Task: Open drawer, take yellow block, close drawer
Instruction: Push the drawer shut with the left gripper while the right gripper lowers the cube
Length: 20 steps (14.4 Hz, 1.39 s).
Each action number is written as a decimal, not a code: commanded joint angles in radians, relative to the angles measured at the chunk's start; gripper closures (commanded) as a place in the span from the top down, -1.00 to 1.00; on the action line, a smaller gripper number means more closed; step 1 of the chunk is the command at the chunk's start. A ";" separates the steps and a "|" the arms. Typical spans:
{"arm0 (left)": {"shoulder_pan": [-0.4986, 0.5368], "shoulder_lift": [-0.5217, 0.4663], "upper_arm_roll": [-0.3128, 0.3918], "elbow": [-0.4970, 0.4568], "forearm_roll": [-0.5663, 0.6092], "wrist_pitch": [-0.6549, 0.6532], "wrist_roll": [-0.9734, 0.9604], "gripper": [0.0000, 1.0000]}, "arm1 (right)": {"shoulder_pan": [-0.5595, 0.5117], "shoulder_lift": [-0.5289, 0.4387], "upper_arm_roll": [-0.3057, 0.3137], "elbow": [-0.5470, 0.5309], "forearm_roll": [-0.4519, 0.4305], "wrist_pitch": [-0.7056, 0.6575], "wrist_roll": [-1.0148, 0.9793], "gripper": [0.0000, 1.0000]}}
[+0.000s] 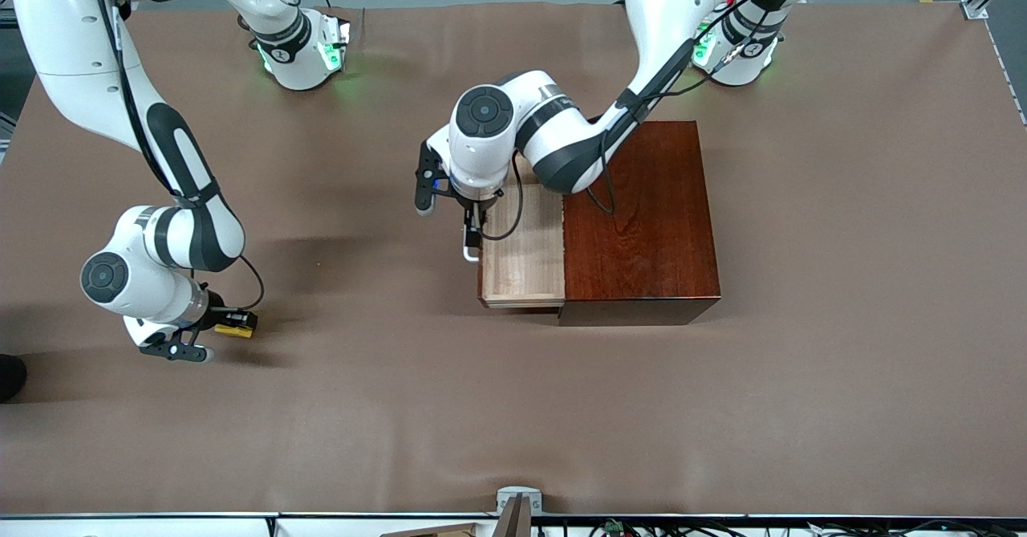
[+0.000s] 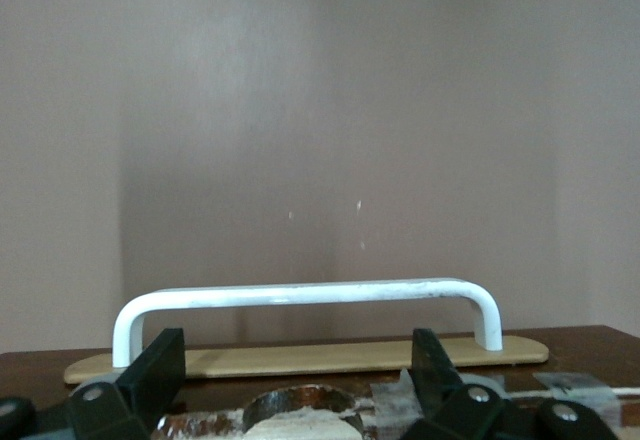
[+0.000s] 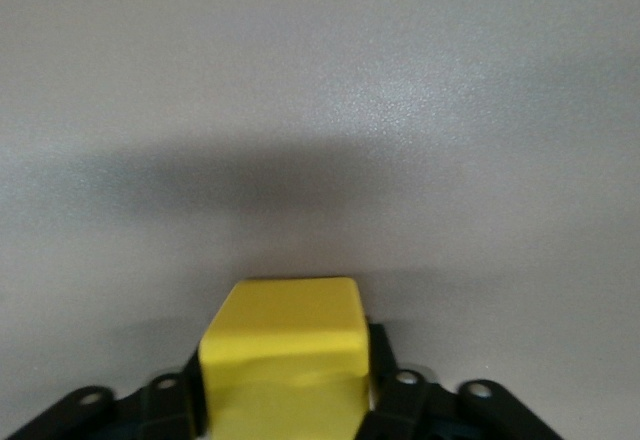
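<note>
The drawer [image 1: 525, 268] stands pulled out of the mahogany box [image 1: 642, 216] toward the right arm's end of the table, its pale-wood tray showing nothing inside. My left gripper [image 1: 472, 230] is at the drawer's white handle [image 1: 470, 250], open. In the left wrist view its fingers [image 2: 155, 365] stand wide apart just short of the handle [image 2: 300, 293], holding nothing. Low over the table toward the right arm's end, my right gripper [image 1: 231, 322] is opening around the yellow block [image 1: 236, 329]. The block [image 3: 285, 345] sits between the black fingers [image 3: 395, 395], which are letting it go.
Brown cloth covers the whole table [image 1: 513, 408]. The box lies toward the left arm's end, with the left arm stretched over its top. Both arm bases stand along the table edge farthest from the front camera.
</note>
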 commanded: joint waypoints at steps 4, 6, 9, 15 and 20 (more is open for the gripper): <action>0.003 -0.090 0.085 -0.021 0.076 -0.267 0.007 1.00 | 0.003 -0.032 0.009 0.005 -0.003 -0.056 -0.008 1.00; 0.006 -0.108 0.083 -0.018 0.144 -0.335 0.011 1.00 | 0.006 -0.081 0.010 0.006 -0.003 -0.096 -0.009 1.00; 0.011 -0.112 0.083 -0.021 0.175 -0.373 0.013 1.00 | 0.026 -0.171 0.009 0.012 -0.010 -0.188 -0.006 1.00; 0.006 -0.107 0.079 -0.014 0.176 -0.355 0.010 1.00 | 0.035 -0.369 0.009 0.025 -0.017 -0.436 -0.008 1.00; -0.006 -0.102 0.068 -0.001 0.138 -0.167 -0.103 1.00 | 0.038 -0.534 0.012 0.061 -0.017 -0.617 -0.009 1.00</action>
